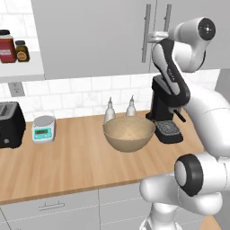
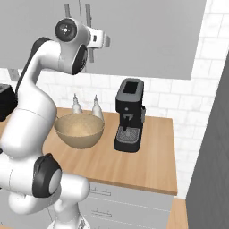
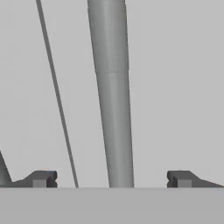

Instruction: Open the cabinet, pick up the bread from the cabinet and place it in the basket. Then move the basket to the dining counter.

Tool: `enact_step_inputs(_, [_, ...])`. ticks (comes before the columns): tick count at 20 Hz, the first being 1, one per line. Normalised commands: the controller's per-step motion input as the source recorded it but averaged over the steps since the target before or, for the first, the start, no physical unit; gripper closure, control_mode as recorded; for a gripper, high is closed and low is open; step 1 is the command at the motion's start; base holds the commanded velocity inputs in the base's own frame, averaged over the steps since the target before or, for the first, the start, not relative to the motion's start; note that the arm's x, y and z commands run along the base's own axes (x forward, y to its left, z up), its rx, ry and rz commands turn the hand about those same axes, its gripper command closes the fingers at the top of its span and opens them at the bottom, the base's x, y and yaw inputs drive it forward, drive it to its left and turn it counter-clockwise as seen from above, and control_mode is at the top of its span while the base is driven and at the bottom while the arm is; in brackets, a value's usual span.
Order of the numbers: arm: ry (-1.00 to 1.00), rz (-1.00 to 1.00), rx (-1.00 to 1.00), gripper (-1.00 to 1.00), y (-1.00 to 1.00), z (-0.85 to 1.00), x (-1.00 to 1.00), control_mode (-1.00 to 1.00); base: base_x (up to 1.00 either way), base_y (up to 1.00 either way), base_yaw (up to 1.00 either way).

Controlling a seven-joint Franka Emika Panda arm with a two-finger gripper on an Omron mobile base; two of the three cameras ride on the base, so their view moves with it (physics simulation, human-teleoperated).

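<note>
The light grey cabinet stands shut above the worktop. One of its long silver bar handles runs up between my two fingertips, with a gap on each side. My gripper is open around this bar, raised at the doors' seam. The tan woven basket sits empty on the wood worktop below, also seen from the right. The bread is hidden behind the shut doors. The dining counter is out of view.
A black coffee machine stands right of the basket, with two small bottles behind it. A small scale and a black toaster sit to the left. An open shelf holds jars.
</note>
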Motion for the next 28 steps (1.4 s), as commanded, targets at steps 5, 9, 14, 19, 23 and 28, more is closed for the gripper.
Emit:
enact_step_inputs(5, [-0.05,0.0,0.0,1.0,0.0,-0.08,0.34,-1.0,0.0,0.0,0.0])
enact_step_inputs(9, [0.0,0.02,0.0,1.0,0.0,0.0,0.48,-1.0,0.0,0.0,0.0])
enact_step_inputs(14, [0.0,0.02,0.0,1.0,0.0,0.0,0.52,-1.0,0.0,0.0,0.0])
enact_step_inputs(19, [0.0,0.04,0.0,1.0,-0.01,0.01,0.08,-1.0,0.0,0.0,0.0])
enact_step_inputs(23, [0.0,0.05,0.0,1.0,-0.15,0.09,-0.31,-1.0,0.0,0.0,0.0])
enact_step_inputs(28, [0.0,0.03,0.0,1.0,-0.5,0.29,-0.95,-1.0,0.0,0.0,0.0])
